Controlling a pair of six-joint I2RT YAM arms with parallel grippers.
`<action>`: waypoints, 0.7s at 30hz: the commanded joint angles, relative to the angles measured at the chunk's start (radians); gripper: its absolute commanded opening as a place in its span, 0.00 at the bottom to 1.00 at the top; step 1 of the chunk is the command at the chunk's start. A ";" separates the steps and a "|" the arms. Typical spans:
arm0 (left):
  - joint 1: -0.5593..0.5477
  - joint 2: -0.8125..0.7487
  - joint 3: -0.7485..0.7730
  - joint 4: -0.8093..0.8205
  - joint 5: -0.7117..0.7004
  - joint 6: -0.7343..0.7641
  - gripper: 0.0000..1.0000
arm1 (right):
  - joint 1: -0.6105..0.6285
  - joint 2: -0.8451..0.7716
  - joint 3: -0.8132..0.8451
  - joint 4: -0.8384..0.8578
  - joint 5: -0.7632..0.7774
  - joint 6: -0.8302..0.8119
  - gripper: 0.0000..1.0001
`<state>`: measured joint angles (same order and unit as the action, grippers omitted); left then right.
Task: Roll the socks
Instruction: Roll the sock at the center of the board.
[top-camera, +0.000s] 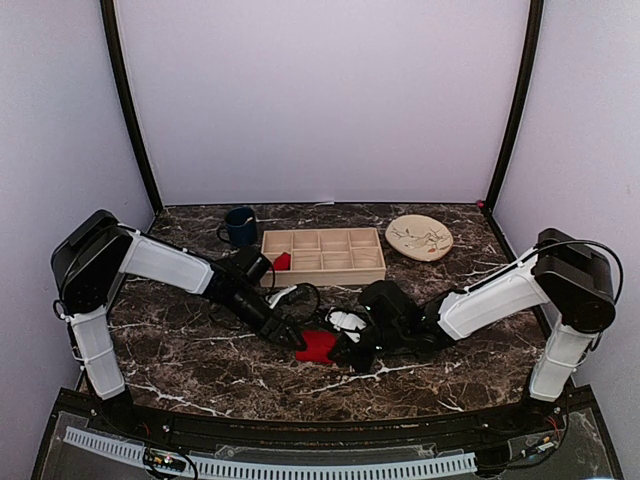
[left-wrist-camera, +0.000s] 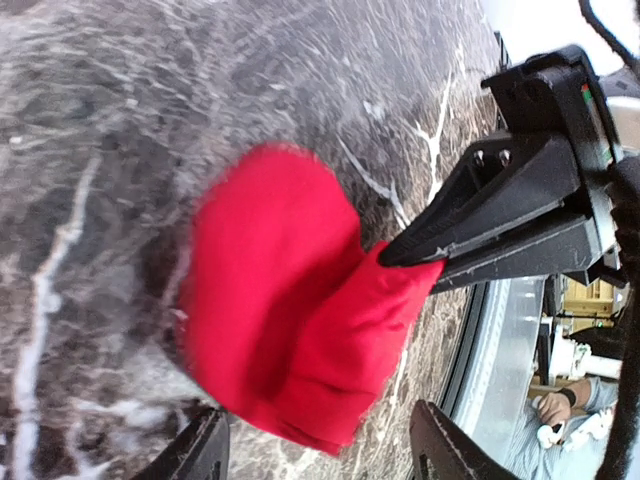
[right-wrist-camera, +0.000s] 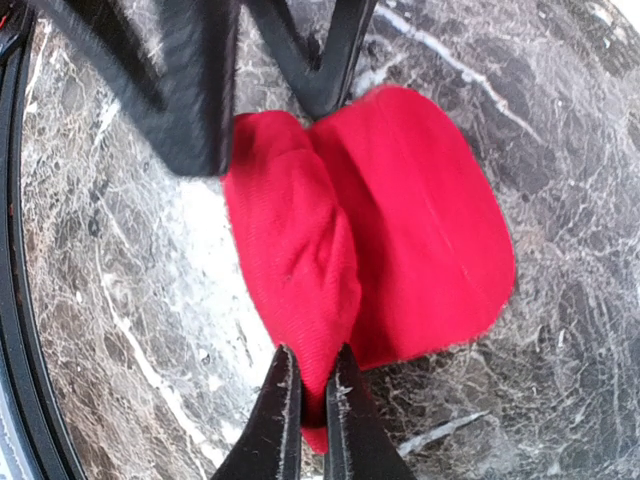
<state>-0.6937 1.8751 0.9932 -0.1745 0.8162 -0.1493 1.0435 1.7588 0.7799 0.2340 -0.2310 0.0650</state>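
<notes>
On the marbled surface (top-camera: 190, 365), at six o'clock from the tray (top-camera: 330, 280), one red sock (right-wrist-camera: 400, 230) lies half-folded, right pincer (right-wrist-camera: 312, 405) pinching its fold, left pincer (left-wrist-camera: 315, 445) spread at its ten o'clock; rolling looks begun, next needing the fold turned over.

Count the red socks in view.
2. The loose sock lies on the table, pinched by the right gripper; the second sock sits at the left end of the tray. Others may be hidden under the arms.
</notes>
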 joint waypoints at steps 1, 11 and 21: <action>0.017 -0.015 -0.027 0.035 -0.017 -0.029 0.64 | -0.010 -0.007 0.016 -0.003 0.005 -0.002 0.00; 0.024 -0.042 -0.072 0.173 0.037 -0.104 0.65 | -0.013 0.021 0.038 -0.025 -0.016 -0.006 0.00; 0.026 -0.147 -0.149 0.229 -0.047 -0.112 0.63 | -0.029 0.070 0.115 -0.131 -0.089 -0.012 0.00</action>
<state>-0.6758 1.8008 0.8768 0.0116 0.8116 -0.2512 1.0302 1.8034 0.8543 0.1581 -0.2665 0.0605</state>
